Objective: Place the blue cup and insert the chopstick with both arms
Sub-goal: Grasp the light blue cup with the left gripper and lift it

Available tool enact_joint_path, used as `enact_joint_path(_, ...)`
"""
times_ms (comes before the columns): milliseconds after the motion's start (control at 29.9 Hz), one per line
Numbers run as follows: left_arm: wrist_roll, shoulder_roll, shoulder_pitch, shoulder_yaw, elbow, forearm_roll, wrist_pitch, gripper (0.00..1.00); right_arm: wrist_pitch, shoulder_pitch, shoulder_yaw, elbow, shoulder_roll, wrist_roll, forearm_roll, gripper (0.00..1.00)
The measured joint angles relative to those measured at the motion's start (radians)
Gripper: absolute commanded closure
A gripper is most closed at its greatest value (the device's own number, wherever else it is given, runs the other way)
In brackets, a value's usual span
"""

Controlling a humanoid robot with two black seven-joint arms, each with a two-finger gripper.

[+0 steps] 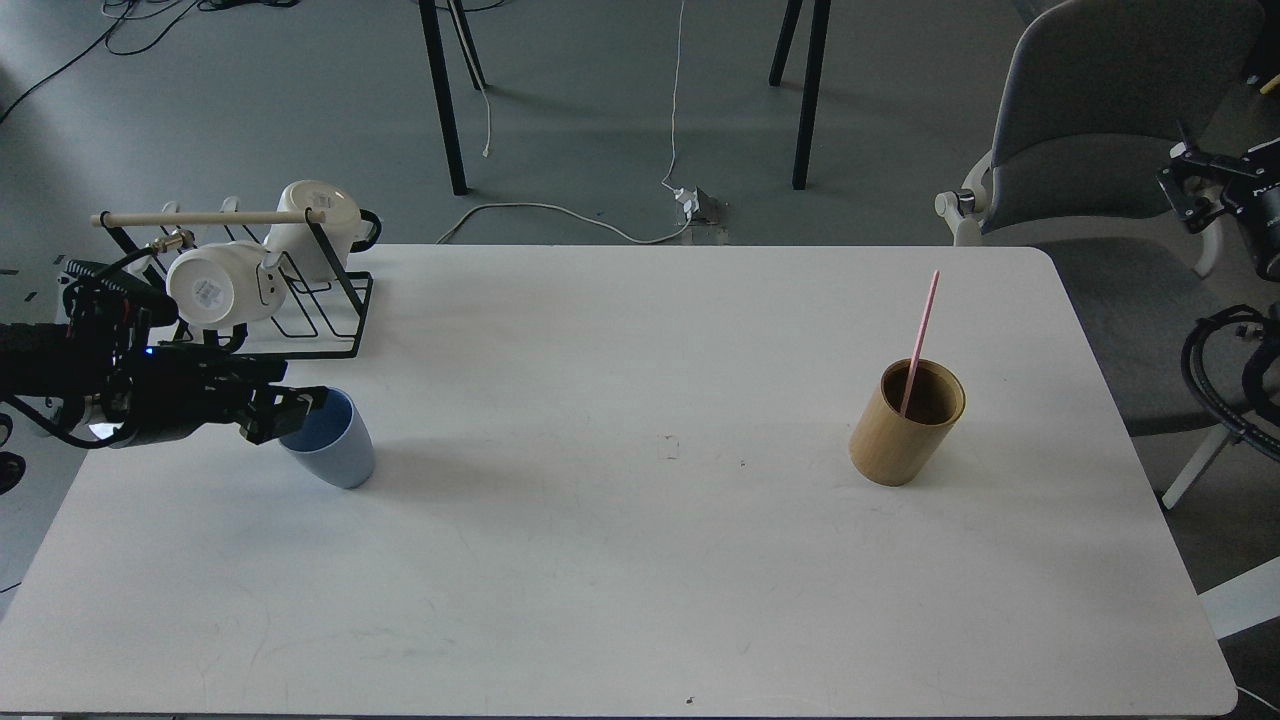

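Observation:
The light-blue cup [330, 445] stands upright on the white table [640, 560] at the left. My left gripper [292, 412] comes in low from the left, and its dark tips overlap the cup's left rim; I cannot tell whether it is open or touching the cup. The pink chopstick [920, 335] leans inside the tan bamboo cylinder [905, 425] at the right of the table. My right gripper [1185, 180] hangs off the table at the far right edge, small and dark, well away from the chopstick.
A black wire rack [300, 320] with two white mugs [215, 285] and a pale wooden rod stands at the table's back left, just behind my left arm. A grey chair [1090, 130] is at the back right. Cables lie on the floor.

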Motion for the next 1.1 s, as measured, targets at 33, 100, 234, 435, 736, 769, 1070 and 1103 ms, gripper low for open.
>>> enact_joint_path(33, -0.004, -0.013, 0.000, 0.003, 0.023, 0.004, 0.003, 0.50, 0.000, 0.000, 0.000, 0.000, 0.000, 0.000, 0.000, 0.01)
enact_joint_path(100, -0.013, -0.043, 0.000, 0.012, 0.070, 0.008, 0.006, 0.54, 0.000, 0.000, 0.000, 0.000, 0.000, 0.001, 0.000, 0.01)
enact_joint_path(234, -0.019, -0.075, 0.000, 0.036, 0.119, 0.009, 0.021, 0.72, 0.000, 0.000, 0.000, -0.001, -0.001, 0.001, 0.000, 0.01)
enact_joint_path(435, -0.020, -0.090, 0.000, 0.053, 0.138, 0.006, 0.041, 0.94, 0.000, -0.001, 0.000, -0.003, -0.010, 0.002, 0.000, 0.01)
enact_joint_path(736, -0.026, -0.097, -0.024, 0.049, 0.133, 0.007, 0.037, 0.97, 0.000, -0.002, -0.001, -0.005, -0.010, 0.002, 0.000, 0.01)
enact_joint_path(769, -0.030, -0.097, -0.040, 0.049, 0.120, 0.007, 0.033, 0.97, 0.000, -0.002, 0.000, -0.005, -0.011, 0.002, 0.000, 0.01)
enact_joint_path(1070, -0.020, -0.229, -0.338, 0.043, -0.067, 0.006, -0.238, 0.98, 0.000, 0.000, 0.004, -0.003, -0.050, 0.002, 0.000, 0.01)
enact_joint_path(1103, -0.012, -0.270, -0.360, 0.045, -0.069, 0.006, -0.248, 0.98, 0.000, 0.000, 0.004, -0.003, -0.058, 0.002, 0.000, 0.01)
